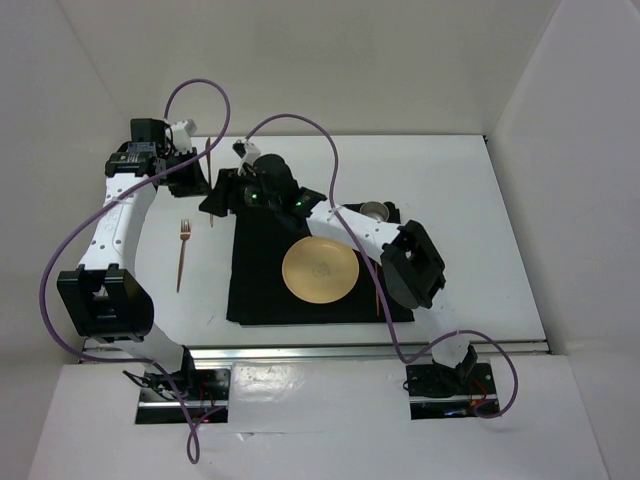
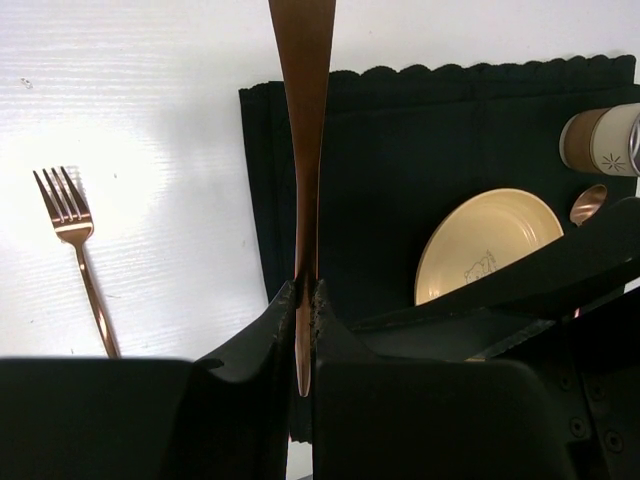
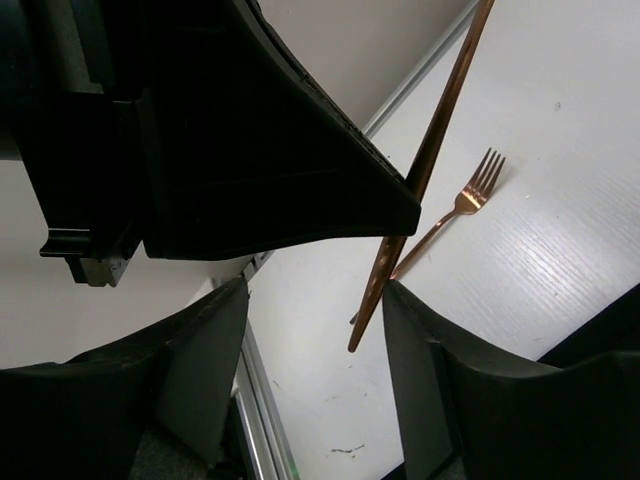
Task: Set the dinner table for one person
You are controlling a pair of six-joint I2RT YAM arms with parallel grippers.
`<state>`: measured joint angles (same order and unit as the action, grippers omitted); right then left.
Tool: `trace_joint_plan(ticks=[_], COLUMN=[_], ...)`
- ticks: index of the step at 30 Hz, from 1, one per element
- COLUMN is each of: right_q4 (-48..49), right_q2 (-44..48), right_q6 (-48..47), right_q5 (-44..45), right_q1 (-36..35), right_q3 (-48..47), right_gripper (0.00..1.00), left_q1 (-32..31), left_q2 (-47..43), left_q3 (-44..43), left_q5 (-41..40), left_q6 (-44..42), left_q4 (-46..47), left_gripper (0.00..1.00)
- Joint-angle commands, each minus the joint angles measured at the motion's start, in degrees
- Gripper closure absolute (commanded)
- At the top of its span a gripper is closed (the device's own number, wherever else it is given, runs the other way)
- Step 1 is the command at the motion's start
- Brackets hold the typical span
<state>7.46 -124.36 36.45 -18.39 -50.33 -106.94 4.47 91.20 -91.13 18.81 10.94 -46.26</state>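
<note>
I see the dinner table (image 1: 480,220) filling the overhead view, a white top with metal rails, running from the arm bases at 6 o'clock to the back wall at 12. A black placemat (image 1: 262,270) lies at its middle with a gold plate (image 1: 320,270) on it. A copper fork (image 1: 182,255) lies on the bare top at 9 o'clock of the placemat, tines toward 12. A cup (image 1: 375,211) stands at 1 o'clock of the plate, at the placemat's far right corner. A thin copper spoon (image 2: 588,203) lies at 3 o'clock of the plate, its bowl just beside the cup.

Both arms meet at 11 o'clock of the plate, over the placemat's far left corner. My left gripper (image 2: 305,290) is clamped on a flat copper utensil (image 2: 303,100), fingers pressed together on its narrow handle, and the piece widens as it runs away from the wrist camera. I cannot tell whether it is a knife.

My right gripper (image 3: 315,290) has its fingers apart. On the right wrist view the free end of the utensil hangs tilted in the gap between them, much nearer one finger than the other. I cannot tell whether it touches that finger. The left gripper's black body sits at 11 o'clock in that view.
</note>
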Motion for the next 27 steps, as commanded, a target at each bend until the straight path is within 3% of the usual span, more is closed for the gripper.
trace_joint_plan(ticks=[1,6,18,21,27], right_q4=[0.2,-2.7,-3.9,-3.9,-2.6], right_q2=[-1.9,-4.2,-5.4,-6.6,-7.1], right_q6=[0.3,0.3,0.3,0.3,0.9], right_q5=[-1.2,-2.5,-1.4,-2.0,-2.0], right_q1=[-0.6,-0.6,-0.6,-0.6,-0.6], right_q3=[-2.9,-6.2,-6.7,-7.3,-7.9], right_gripper=[0.38,0.43,0.46,0.54,0.85], left_q1=[0.1,0.1,0.1,0.1,0.1], left_q2=[0.2,0.7,0.7,0.1,-1.7], left_q3=[-1.9,-3.1,-3.1,-3.1,-1.4], left_q5=[0.5,1.1,1.1,1.7,2.2], left_q6=[1.1,0.6,0.6,0.6,0.6], left_q4=[1.6,1.1,0.6,0.6,0.0], left_gripper=[1.00,1.00,1.00,1.00,1.00])
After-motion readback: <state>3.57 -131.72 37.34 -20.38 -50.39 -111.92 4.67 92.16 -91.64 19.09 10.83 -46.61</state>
